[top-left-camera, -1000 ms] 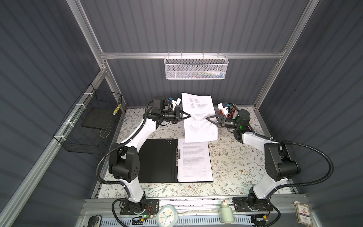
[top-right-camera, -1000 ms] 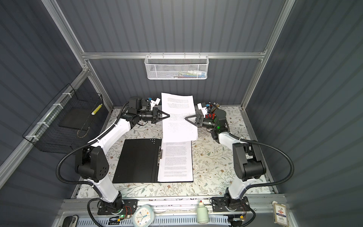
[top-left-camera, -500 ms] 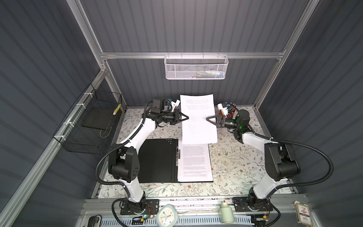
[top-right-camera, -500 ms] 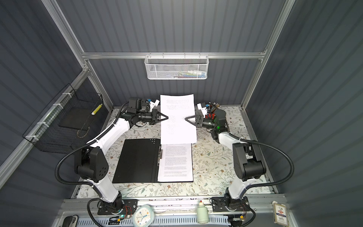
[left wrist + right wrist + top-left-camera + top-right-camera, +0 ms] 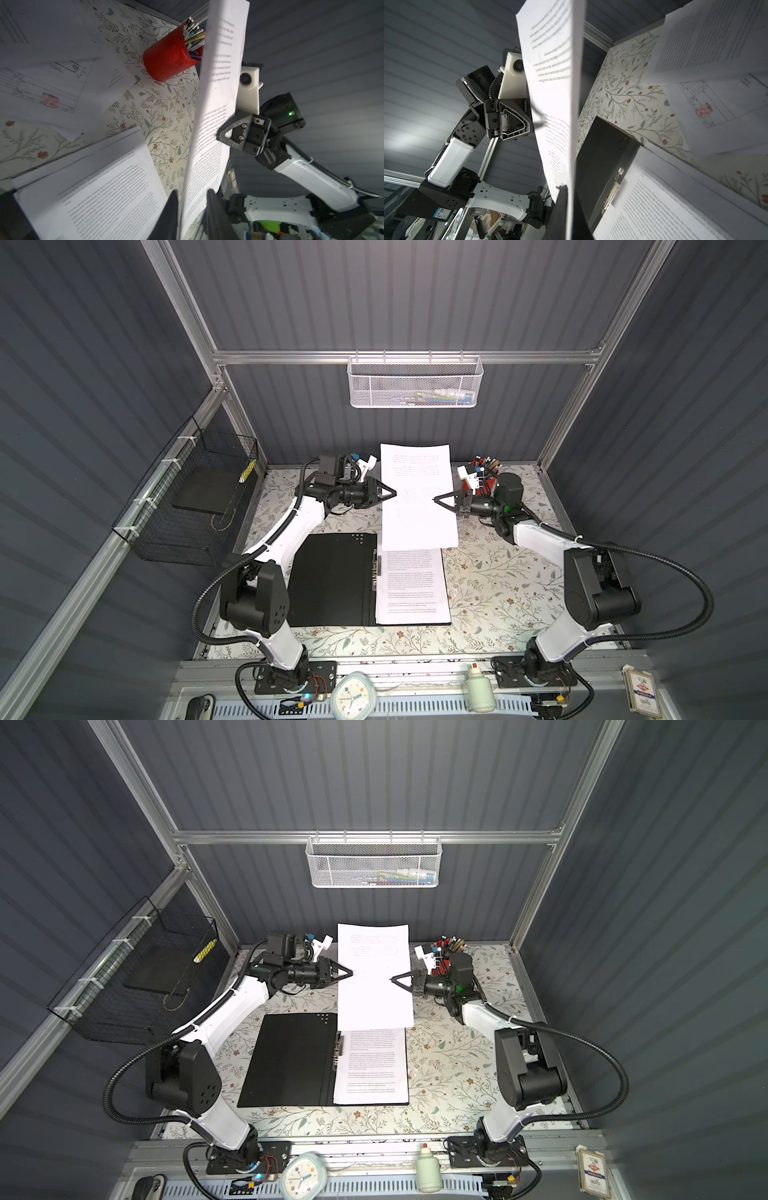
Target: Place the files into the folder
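The left end effector has its jaws slightly parted around the left edge of a white text-printed sheet. The sheet is held above the tabletop beyond the open black folder, long axis toward the rear wall. The right end effector clamps its right edge.

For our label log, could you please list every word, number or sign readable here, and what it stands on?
No text can be read.
Held sheet: print blurred.
Filed sheet: print too small.
Stamped sheet: print and red stamp blurred.
Card box: label too small.
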Tool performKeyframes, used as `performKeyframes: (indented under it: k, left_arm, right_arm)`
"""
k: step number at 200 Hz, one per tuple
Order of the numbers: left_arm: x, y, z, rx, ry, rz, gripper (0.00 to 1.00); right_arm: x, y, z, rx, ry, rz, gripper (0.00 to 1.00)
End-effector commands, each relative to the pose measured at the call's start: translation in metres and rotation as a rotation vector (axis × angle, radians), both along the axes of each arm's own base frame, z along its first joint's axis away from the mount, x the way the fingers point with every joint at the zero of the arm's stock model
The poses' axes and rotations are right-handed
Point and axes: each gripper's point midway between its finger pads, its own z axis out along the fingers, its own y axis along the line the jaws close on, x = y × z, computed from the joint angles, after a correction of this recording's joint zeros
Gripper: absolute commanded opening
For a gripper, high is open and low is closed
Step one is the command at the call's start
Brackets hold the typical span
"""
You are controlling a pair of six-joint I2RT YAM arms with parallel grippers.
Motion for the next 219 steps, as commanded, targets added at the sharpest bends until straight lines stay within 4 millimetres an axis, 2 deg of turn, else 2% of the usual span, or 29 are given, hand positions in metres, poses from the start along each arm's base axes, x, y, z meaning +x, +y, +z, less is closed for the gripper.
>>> performKeyframes:
  k: [1, 18, 35, 59, 80, 100, 136, 184, 219]
  left_arm:
    - [-0.012, 0.016, -0.004, 0.044, -0.025, 0.038, 0.41]
    - [-0.015, 0.034, -0.012, 0.13, -0.02, 0.111, 0.5]
    - [-0.015, 0.067, -0.027, 0.309, -0.022, 0.241, 0.6]
    - [-0.022, 0.108, -0.032, 0.497, -0.063, 0.375, 0.74]
    - [-0.033, 0.116, -0.03, 0.532, -0.074, 0.375, 0.85]
    - [-0.041, 0.117, -0.029, 0.532, -0.09, 0.362, 0.92]
    - [-0.05, 0.114, -0.035, 0.511, -0.077, 0.336, 0.97]
    - [-0.061, 0.109, -0.055, 0.49, -0.044, 0.295, 1.0]
    - [-0.062, 0.109, -0.052, 0.481, -0.056, 0.296, 1.0]
  right_arm:
    - [-0.017, 0.002, -0.008, -0.05, 0.049, -0.022, 0.0]
    - [-0.03, 0.003, -0.026, -0.121, 0.119, -0.056, 0.0]
    - [-0.042, 0.004, -0.054, -0.156, 0.229, -0.069, 0.0]
    - [-0.061, -0.005, -0.112, -0.263, 0.365, -0.119, 0.0]
    - [-0.078, -0.012, -0.152, -0.361, 0.453, -0.147, 0.0]
    - [-0.089, -0.013, -0.176, -0.427, 0.482, -0.153, 0.0]
    - [-0.098, -0.011, -0.194, -0.48, 0.51, -0.164, 0.0]
    - [-0.102, 0.007, -0.193, -0.479, 0.498, -0.137, 0.0]
    - [-0.104, 0.014, -0.196, -0.496, 0.496, -0.128, 0.0]
